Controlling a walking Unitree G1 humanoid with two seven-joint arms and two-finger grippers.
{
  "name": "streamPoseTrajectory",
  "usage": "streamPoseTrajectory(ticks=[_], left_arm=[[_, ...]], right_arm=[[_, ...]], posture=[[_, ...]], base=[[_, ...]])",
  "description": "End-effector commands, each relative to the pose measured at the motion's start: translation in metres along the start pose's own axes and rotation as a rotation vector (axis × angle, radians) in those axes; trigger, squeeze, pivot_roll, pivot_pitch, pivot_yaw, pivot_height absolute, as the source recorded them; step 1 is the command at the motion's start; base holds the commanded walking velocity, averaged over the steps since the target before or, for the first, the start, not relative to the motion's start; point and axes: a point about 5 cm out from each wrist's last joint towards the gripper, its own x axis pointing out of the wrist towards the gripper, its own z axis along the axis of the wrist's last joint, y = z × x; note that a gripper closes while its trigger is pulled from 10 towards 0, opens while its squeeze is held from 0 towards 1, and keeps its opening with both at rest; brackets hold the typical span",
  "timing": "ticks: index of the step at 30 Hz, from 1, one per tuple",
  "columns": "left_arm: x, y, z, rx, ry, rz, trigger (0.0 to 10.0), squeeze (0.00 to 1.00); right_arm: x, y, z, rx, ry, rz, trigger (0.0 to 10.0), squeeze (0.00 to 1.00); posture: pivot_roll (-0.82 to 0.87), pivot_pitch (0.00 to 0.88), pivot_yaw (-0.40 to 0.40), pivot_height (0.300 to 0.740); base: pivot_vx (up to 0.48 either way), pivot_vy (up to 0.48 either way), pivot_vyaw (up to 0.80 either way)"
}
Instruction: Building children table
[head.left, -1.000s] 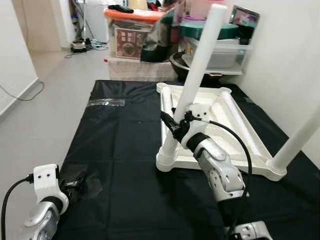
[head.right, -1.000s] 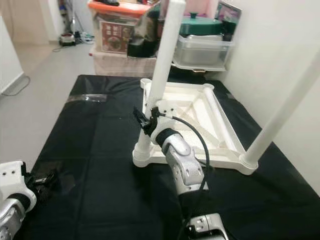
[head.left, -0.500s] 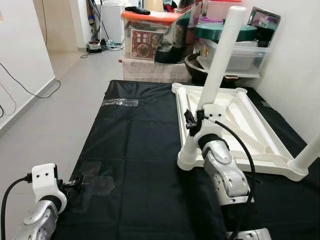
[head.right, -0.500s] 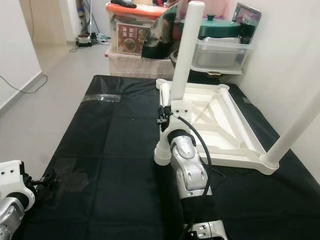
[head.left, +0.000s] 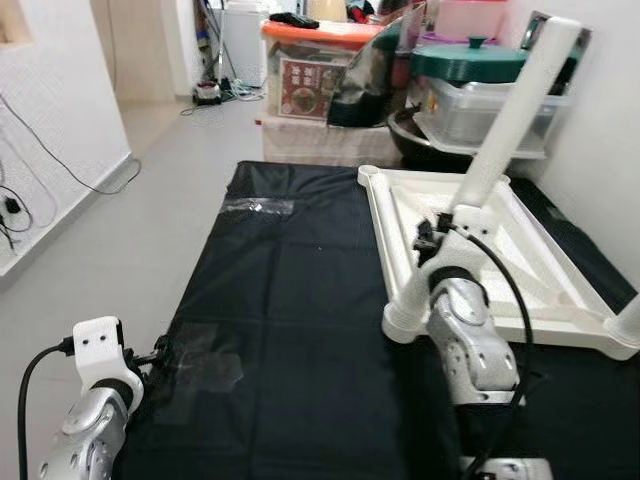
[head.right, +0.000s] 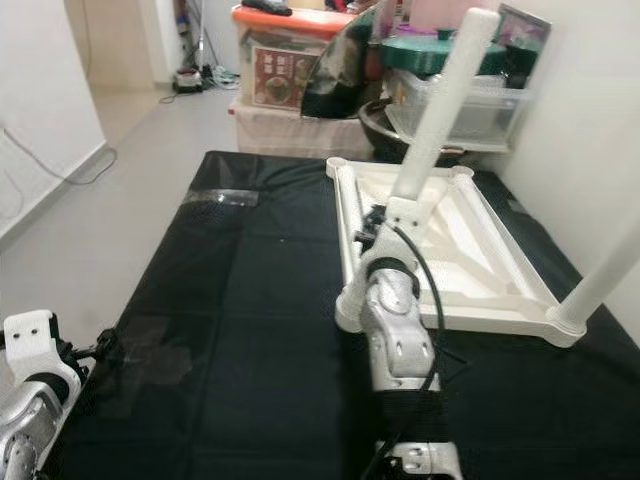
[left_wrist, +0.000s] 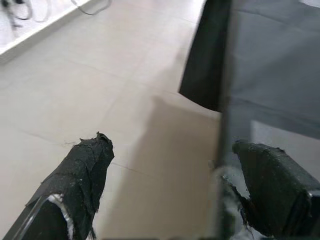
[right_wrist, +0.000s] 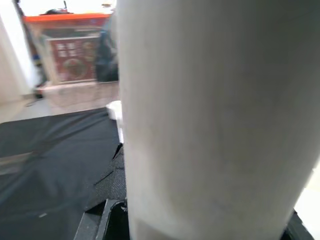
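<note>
A white children's table (head.left: 530, 262) lies upside down on a black cloth (head.left: 290, 290). One white leg (head.left: 505, 135) stands in its near left corner and leans to the right. My right gripper (head.left: 432, 236) is shut on this leg low down, and in the right wrist view the leg (right_wrist: 215, 110) sits right against the camera. A second leg (head.right: 605, 275) rises from the near right corner. My left gripper (left_wrist: 170, 150) is open and holds nothing. It hangs low at the cloth's near left edge (head.left: 158, 356), over the floor.
Storage boxes (head.left: 310, 70) and a clear bin with a green pot (head.left: 475, 90) stand behind the cloth. A wall runs close along the right. Open floor (head.left: 140, 200) lies to the left, with cables by the wall. A tape strip (head.left: 258, 206) sticks to the cloth.
The whole picture has shifted as the camera moved. My right gripper stays on the leg, which now leans a little more to the right. The left arm stays low.
</note>
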Motion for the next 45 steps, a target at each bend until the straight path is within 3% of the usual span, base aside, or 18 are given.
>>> streamPoseTrajectory(ticks=[1,3,5,6,7,8,9,11,12,14,16,18,21,24,28,31,39,45], left_arm=[[0.000,0.000,-0.005,0.001,0.016,0.009,10.0,0.00],[0.001,0.002,-0.006,0.008,0.022,0.014,10.0,0.00],[0.001,0.002,-0.007,0.014,0.024,0.016,10.0,0.00],[0.002,0.002,-0.007,0.012,0.023,0.016,10.0,0.00],[0.002,0.002,-0.007,0.012,0.023,0.016,10.0,0.00],[0.001,0.000,-0.007,0.005,0.020,0.013,10.0,0.00],[0.001,0.000,-0.007,0.001,0.019,0.011,10.0,0.00],[-0.001,0.000,-0.007,0.001,0.017,0.007,10.0,0.00],[-0.001,0.000,-0.007,0.001,0.017,0.007,10.0,0.00],[-0.002,0.001,-0.008,0.005,0.019,0.011,10.0,0.00],[-0.002,0.003,-0.008,0.006,0.019,0.014,10.0,0.00],[-0.002,0.003,-0.008,0.006,0.019,0.014,10.0,0.00],[-0.002,0.004,-0.007,0.005,0.017,0.016,10.0,0.00],[-0.002,0.004,-0.007,0.005,0.017,0.017,10.0,0.00],[-0.002,0.002,-0.006,-0.009,0.014,0.011,10.0,0.00],[-0.003,0.003,-0.005,-0.017,0.008,0.005,10.0,0.00],[-0.008,0.003,0.003,-0.022,-0.032,-0.026,10.0,0.00],[-0.010,-0.002,0.007,-0.004,-0.062,-0.056,10.0,0.00]], right_arm=[[0.002,-0.069,-0.043,-0.131,0.177,-0.300,0.0,0.00],[0.008,-0.079,-0.030,-0.142,0.130,-0.345,0.0,0.00],[0.008,-0.067,-0.028,-0.142,0.119,-0.297,0.0,0.00],[0.006,-0.050,-0.030,-0.106,0.128,-0.204,0.0,0.00],[0.006,-0.050,-0.030,-0.106,0.128,-0.204,0.0,0.00],[0.001,-0.023,-0.036,-0.051,0.149,-0.049,0.0,0.00],[-0.002,-0.013,-0.037,-0.035,0.157,0.010,0.0,0.00],[-0.017,0.029,-0.041,0.036,0.205,0.322,0.0,0.00],[-0.017,0.029,-0.041,0.036,0.205,0.322,0.0,0.00],[-0.036,0.059,-0.039,0.083,0.224,0.596,0.0,0.00],[-0.054,0.075,-0.032,0.099,0.201,0.818,0.0,0.00],[-0.054,0.075,-0.032,0.099,0.201,0.818,0.0,0.00],[-0.074,0.078,-0.029,0.072,0.197,1.070,0.0,0.00],[-0.077,0.078,-0.030,0.062,0.200,1.103,0.0,0.00],[-0.099,0.078,-0.026,0.016,0.171,1.374,0.0,0.00],[-0.108,0.076,-0.025,-0.008,0.173,1.506,0.0,0.00],[-0.108,0.073,-0.010,-0.011,0.147,1.612,0.0,0.00],[-0.105,0.075,-0.007,0.006,0.127,1.601,0.0,0.00]], posture=[[-0.03,0.000,-0.031,0.740],[-0.03,0.000,-0.033,0.740],[-0.03,0.000,-0.037,0.740],[-0.02,0.000,-0.039,0.740],[-0.02,0.000,-0.039,0.740],[-0.02,0.000,-0.043,0.740],[-0.02,0.000,-0.043,0.740],[-0.01,0.000,-0.044,0.740],[-0.01,0.000,-0.044,0.740],[-0.01,0.000,-0.044,0.740],[-0.01,0.000,-0.046,0.740],[-0.01,0.000,-0.046,0.740],[-0.01,0.000,-0.047,0.740],[-0.01,0.000,-0.047,0.740],[0.00,0.000,-0.053,0.740],[0.00,0.000,-0.059,0.740],[0.01,0.000,-0.066,0.740],[0.01,0.000,-0.072,0.740]], base=[[0.000,0.000,0.00],[0.000,0.000,0.00],[0.000,0.000,0.00],[0.000,0.000,0.00],[0.000,0.000,0.00],[0.000,0.000,0.00],[0.000,0.000,0.00],[0.000,0.000,0.00],[0.000,0.000,0.00],[0.000,0.000,0.00],[0.000,0.000,0.00],[0.000,0.000,0.00],[0.000,0.000,0.00],[0.000,0.000,0.00],[0.000,0.000,0.00],[0.000,0.000,0.00],[0.000,0.000,0.00],[0.000,0.182,0.00]])
